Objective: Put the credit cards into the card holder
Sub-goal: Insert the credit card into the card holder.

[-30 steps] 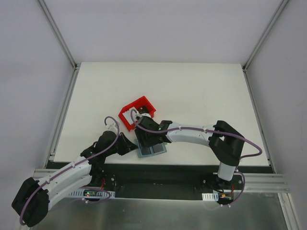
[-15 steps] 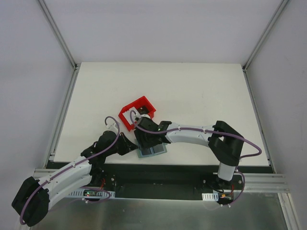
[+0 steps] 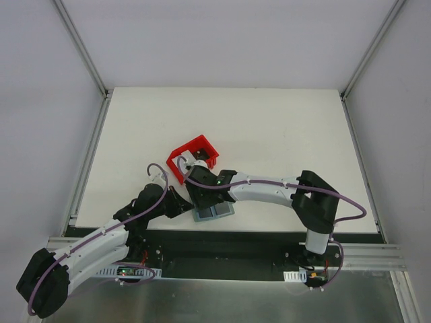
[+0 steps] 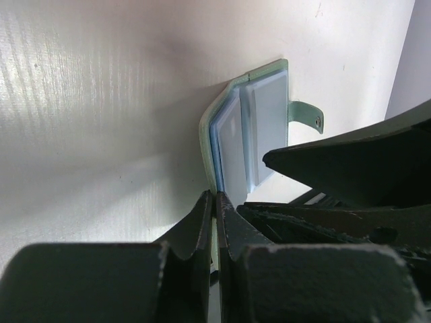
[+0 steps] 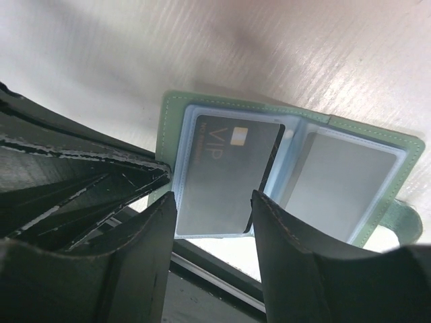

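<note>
**Sliding a dark card into the left pocket**

Working from the right wrist view, I judge the insertion to be under way. The card holder (image 3: 213,212) lies spread open on the table (image 3: 269,128) close to its near edge, just in front of the red bin (image 3: 185,149). The dark card (image 5: 225,175) has its far end inside the holder's left pocket.

My right gripper (image 5: 213,196) stands about a card's width apart. Its fingers stand open above the card, so I don't read that as a hold on the card. My left gripper (image 4: 215,196) is squeezed fully together at the holder's left rim and seems to pinch the cover to keep it from sliding.

Next I need a straight, shallow push along the pocket, easing off only once the card is seated, while the left side keeps its clamp.

The right arm reaches far to the left, its forearm low, and its wrist is over the holder. The left arm stretches up from its base and meets the holder from the left. Whether the right pocket holds a card I cannot tell.
</note>
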You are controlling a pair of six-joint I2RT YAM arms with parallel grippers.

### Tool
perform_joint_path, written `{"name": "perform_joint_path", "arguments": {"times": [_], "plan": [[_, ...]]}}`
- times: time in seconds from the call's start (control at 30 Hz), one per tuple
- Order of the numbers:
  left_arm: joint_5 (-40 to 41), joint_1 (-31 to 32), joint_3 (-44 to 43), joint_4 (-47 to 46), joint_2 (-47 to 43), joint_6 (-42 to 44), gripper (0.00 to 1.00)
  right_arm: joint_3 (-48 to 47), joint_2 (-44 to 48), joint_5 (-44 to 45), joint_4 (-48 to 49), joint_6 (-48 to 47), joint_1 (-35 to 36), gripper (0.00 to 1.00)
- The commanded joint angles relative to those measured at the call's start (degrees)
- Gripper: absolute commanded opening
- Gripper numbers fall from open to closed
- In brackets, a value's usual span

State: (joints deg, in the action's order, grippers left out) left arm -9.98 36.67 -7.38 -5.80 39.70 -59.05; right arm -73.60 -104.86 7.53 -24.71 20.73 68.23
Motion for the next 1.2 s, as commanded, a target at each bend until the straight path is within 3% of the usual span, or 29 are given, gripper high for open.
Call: {"name": "perform_joint_path", "arguments": {"times": [0.0,0.57,1.17], "plan": [[-0.83,-0.19,-1.06,-2.37,-0.94,0.42,0.00,-3.65,-0.52,5.21,-5.60,-1.22,0.77,0.50],[-0.74,-0.19,-0.62,-2.37,-1.65,0.16,0.00,-3.21,-1.75,1.17,-2.01,-1.22,1.21,0.51],[-0.48,-0.19,0.35,-2.37,-2.17,-0.02,0.00,-4.71,-0.70,7.15,-7.90,-1.83,1.56,0.49]]}}
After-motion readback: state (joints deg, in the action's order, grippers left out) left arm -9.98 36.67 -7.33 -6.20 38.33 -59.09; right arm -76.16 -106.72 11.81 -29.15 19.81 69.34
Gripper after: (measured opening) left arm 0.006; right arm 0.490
